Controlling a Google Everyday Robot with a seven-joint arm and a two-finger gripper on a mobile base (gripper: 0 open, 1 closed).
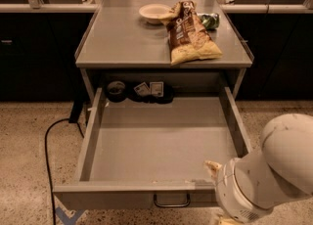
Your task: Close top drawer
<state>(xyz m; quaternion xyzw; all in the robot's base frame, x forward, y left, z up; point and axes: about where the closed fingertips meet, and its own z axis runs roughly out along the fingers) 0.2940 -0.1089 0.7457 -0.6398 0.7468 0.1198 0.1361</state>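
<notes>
The grey cabinet (pixel 122 43) fills the upper and middle frame, its flat top running back towards dark counters. Below that top, the top drawer (pixel 161 143) is pulled far out towards the bottom of the frame. It is as broad as the cabinet, and its grey floor is mostly bare. Its plain front panel runs along the bottom edge, with the small dark wire handle (pixel 171 201) at its centre.

The robot's white arm (pixel 276 168) bulks in the lower right corner, overlapping the drawer's front right corner. The gripper (pixel 220 220) is at the very bottom edge beneath the arm's rounded wrist, just right of the handle and at about the level of the front panel. Only a pale sliver of it shows; it is released, but I cannot tell whether it touches the drawer.

On the cabinet top a brown and yellow snack bag (pixel 190 35) lies right of centre. A pale bowl (pixel 154 12) sits just left of its upper end, and a small green packet (pixel 210 21) just right of it.

At the back of the drawer are a dark roll (pixel 116 90) and two small white packets (pixel 150 89). A black cable (pixel 49 141) curls over the speckled floor at left.
</notes>
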